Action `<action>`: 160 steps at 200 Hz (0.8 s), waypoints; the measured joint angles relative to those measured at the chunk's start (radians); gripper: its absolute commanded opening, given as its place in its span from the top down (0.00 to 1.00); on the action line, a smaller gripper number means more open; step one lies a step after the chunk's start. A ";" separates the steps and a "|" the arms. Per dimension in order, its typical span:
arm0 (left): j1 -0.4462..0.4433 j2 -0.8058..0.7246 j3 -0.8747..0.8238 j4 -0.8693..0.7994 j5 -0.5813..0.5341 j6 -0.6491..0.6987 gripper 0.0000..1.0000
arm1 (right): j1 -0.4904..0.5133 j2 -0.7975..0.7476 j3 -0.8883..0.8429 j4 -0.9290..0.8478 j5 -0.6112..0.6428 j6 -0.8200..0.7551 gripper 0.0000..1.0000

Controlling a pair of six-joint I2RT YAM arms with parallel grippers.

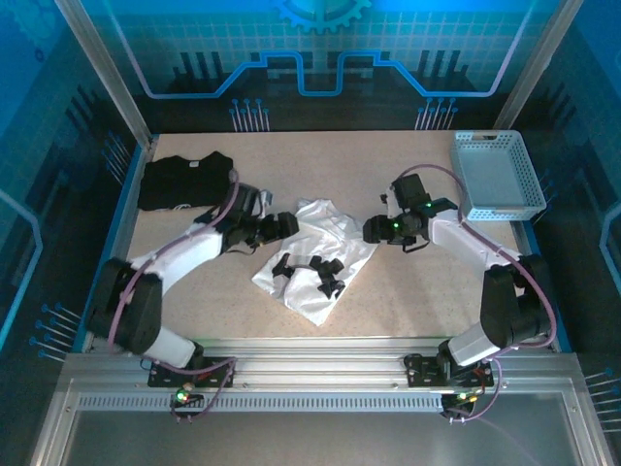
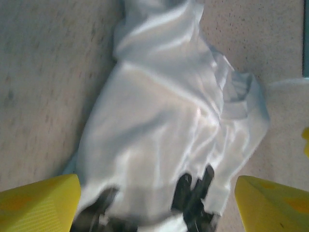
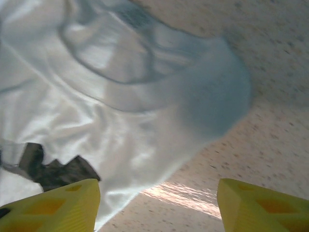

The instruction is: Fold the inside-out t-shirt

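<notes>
The inside-out t-shirt [image 1: 338, 245] lay crumpled mid-table, long axis apparently near-to-far. Left gripper [image 1: 289, 225] and right gripper [image 1: 372, 229] flanked its far end, both spread, holding nothing, about equally near.

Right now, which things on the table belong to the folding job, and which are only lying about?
For the job:
white t-shirt, crumpled at the centre
left gripper and right gripper, both open at its sides

Lying about:
black folded t-shirt
pale blue basket
</notes>
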 measured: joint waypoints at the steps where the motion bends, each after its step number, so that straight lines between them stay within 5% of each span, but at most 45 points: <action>1: 0.000 0.011 0.011 -0.003 0.000 0.006 0.17 | 0.000 0.000 -0.001 0.000 0.000 0.001 0.34; 30: 0.002 0.122 0.106 -0.059 -0.034 0.072 0.17 | 0.067 -0.017 -0.023 0.023 0.013 0.032 0.34; 70: 0.036 0.099 -0.052 -0.097 -0.037 0.084 0.20 | 0.202 -0.002 -0.102 0.085 -0.029 0.109 0.34; 98: 0.024 -0.002 -0.200 -0.032 0.022 0.058 0.21 | 0.159 0.029 -0.093 0.083 -0.028 0.108 0.33; 134: -0.146 -0.138 -0.313 -0.005 0.168 -0.035 0.20 | 0.019 0.068 0.017 0.044 -0.031 0.069 0.32; 160: -0.135 -0.167 -0.294 -0.003 0.205 -0.055 0.17 | -0.018 0.174 0.115 0.025 -0.014 0.037 0.32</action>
